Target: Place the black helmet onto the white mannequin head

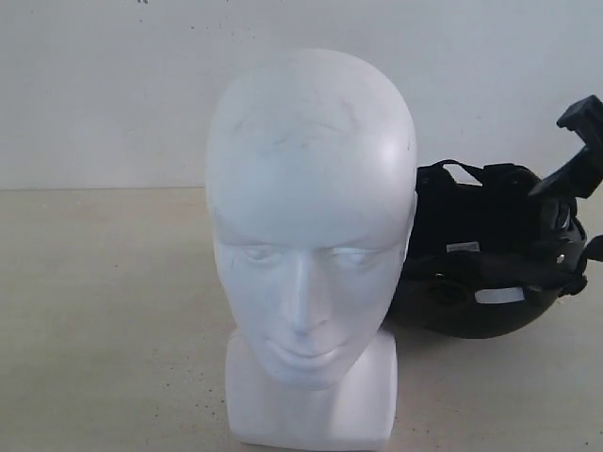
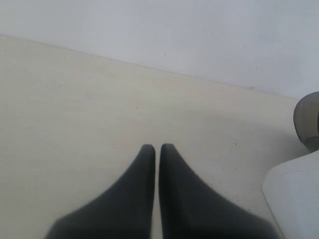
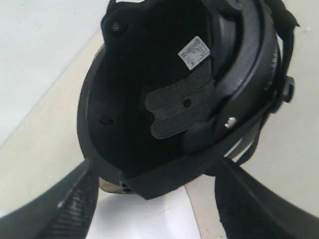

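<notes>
The white mannequin head [image 1: 311, 217] stands upright at the front middle, face toward the camera. Behind it to the right the black helmet [image 1: 471, 273] lies with its opening up, padding and straps showing. My right gripper [image 1: 567, 218] is at the helmet's right side. In the right wrist view its fingers stand wide apart on either side of the helmet's [image 3: 169, 89] rim, right gripper [image 3: 157, 168] open. My left gripper [image 2: 157, 147] is shut with nothing in it, low over bare table, and does not show in the exterior view.
Everything sits on a pale beige table [image 1: 104, 311] with a white wall behind. The mannequin's blocky base [image 2: 294, 194] shows near the left gripper, and a grey rounded edge [image 2: 308, 119] beyond it. A white surface [image 3: 149, 214] lies under the helmet's rim.
</notes>
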Available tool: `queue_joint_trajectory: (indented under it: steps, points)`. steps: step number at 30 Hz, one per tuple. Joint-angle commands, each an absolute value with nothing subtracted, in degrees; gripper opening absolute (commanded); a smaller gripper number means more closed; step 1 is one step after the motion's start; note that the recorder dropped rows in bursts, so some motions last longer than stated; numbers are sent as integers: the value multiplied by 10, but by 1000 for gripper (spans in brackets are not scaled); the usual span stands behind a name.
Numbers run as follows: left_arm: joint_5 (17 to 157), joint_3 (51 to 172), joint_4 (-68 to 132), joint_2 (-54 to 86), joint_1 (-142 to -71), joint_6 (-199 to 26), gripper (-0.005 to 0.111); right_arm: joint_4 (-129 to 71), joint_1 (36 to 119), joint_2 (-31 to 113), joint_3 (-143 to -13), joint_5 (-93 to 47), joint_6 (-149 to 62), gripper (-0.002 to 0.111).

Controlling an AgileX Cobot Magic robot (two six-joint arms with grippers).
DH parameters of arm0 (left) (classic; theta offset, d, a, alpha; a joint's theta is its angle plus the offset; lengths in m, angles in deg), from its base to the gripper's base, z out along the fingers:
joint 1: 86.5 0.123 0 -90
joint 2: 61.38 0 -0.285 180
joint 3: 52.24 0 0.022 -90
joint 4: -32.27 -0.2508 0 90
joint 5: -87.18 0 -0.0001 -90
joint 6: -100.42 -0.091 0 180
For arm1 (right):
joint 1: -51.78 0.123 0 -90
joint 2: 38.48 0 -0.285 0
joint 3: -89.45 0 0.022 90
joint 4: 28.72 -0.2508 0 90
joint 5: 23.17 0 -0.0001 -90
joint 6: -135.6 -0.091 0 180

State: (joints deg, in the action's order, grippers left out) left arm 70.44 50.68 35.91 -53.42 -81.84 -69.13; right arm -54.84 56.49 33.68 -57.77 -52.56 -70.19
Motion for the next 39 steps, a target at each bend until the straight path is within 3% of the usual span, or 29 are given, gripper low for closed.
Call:
queue_joint_trajectory:
  steps: [1, 26, 30, 34, 39]
  points:
    - [705, 505, 363, -536, -822, -691, 4, -531, 564, 355, -566, -520, -773, 63]
    - [705, 505, 363, -536, -822, -691, 4, -558, 564, 513, -505, -332, -826, 62]
    - [705, 505, 363, -536, -822, -691, 4, -553, 564, 529, -506, -311, -802, 40]
    - [705, 505, 363, -536, -822, -691, 4, -552, 563, 531, -506, -275, -779, 1]
    - [705, 505, 363, -536, -822, -691, 4, -547, 559, 518, -509, -238, -751, 0]
